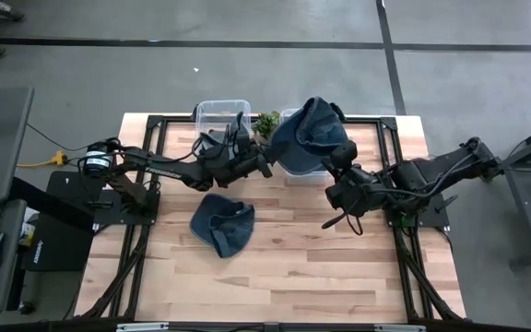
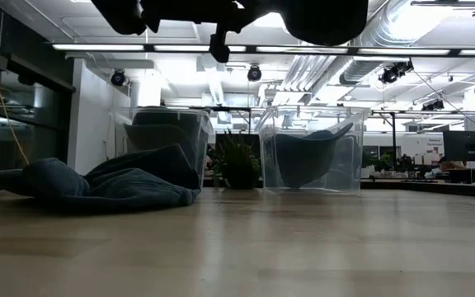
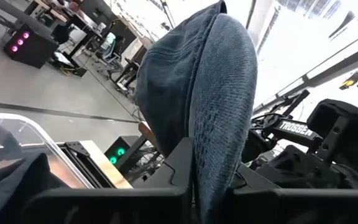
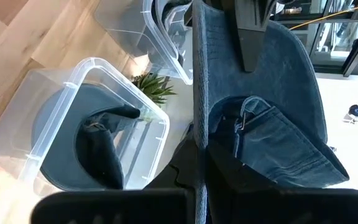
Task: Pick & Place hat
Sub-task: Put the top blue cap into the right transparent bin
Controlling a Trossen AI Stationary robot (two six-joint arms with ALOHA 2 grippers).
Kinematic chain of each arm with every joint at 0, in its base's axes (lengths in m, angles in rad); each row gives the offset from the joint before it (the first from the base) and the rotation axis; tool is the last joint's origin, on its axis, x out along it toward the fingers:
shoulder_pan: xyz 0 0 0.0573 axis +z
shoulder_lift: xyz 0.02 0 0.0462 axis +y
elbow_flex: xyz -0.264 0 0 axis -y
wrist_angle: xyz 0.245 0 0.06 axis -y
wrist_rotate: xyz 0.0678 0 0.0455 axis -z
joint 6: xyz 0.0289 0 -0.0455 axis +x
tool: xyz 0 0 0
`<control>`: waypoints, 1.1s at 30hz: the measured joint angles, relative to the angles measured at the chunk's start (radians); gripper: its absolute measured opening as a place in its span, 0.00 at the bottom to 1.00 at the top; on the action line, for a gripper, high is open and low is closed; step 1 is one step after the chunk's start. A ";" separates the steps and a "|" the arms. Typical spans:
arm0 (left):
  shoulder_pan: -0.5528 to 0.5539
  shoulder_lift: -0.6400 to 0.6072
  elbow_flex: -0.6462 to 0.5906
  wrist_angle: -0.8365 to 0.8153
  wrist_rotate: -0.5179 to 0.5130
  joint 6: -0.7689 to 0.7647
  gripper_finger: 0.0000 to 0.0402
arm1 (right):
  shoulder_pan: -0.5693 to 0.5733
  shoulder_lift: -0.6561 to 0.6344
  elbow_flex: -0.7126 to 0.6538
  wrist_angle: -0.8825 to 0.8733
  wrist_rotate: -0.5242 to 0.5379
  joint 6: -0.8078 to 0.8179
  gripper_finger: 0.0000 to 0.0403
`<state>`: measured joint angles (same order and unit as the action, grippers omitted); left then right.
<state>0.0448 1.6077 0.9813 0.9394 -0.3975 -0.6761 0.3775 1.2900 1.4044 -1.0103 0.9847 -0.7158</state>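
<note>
held hat [image 1: 307,134]: above right bin [image 1: 289,115] | second hat [image 1: 221,225]: on table [image 1: 339,267] | plant [image 1: 267,123]: between bins

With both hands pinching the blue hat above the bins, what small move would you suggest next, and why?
Probably open the right hand so the left hand carries the denim hat alone. Both are shut on its fabric, and it hangs raised above the right-side clear bin, which already holds a hat; the other clear bin holds one too. A second hat lies on the table.
</note>
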 joint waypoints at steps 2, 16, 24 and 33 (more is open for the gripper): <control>0.000 0.000 0.000 0.000 -0.005 0.013 0.02 | 0.000 0.000 0.000 0.000 0.000 0.000 0.03; 0.000 0.000 0.000 0.001 -0.108 0.007 0.01 | 0.005 -0.002 0.000 -0.025 0.012 0.074 0.27; -0.031 0.000 0.000 0.011 -0.271 -0.033 0.01 | 0.005 -0.002 0.000 -0.095 0.008 0.364 0.32; -0.099 0.083 0.048 -0.008 -0.480 -0.062 0.01 | 0.027 -0.017 0.000 -0.402 0.060 0.793 0.32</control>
<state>-0.0538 1.6906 1.0294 0.9317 -0.8780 -0.7386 0.4046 1.2726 1.4048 -1.4121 1.0446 0.0769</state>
